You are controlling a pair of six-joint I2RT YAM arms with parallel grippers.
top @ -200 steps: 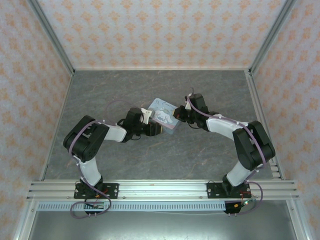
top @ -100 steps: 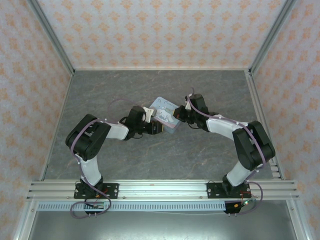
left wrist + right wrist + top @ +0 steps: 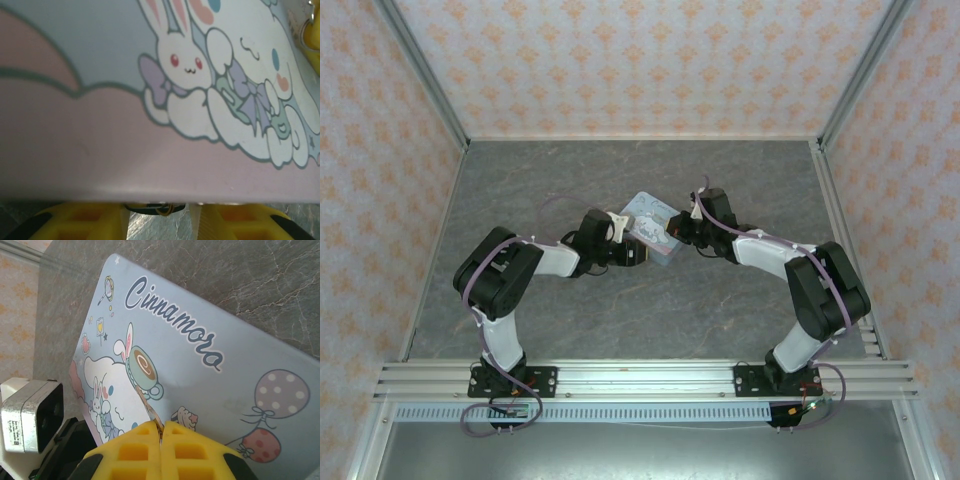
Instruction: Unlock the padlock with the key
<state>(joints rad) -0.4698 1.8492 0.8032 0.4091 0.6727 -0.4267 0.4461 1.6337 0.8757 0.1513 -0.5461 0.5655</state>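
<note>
The right gripper (image 3: 161,427) is squeezing its yellow fingers tight together. A thin brownish sliver, the key (image 3: 157,420), is poking out between the tips. The key is pointing at the picture lid of the pale blue tin (image 3: 210,385), right by the cup drawing. The left gripper (image 3: 156,220) is holding its fingers a little apart at the tin's pink edge. A small dark thing (image 3: 150,207) is sitting in the gap, too blurry to name, so nobody can tell if it is pinched. The tin is leaning near the middle of the tabletop (image 3: 540,190), between both arms.
</note>
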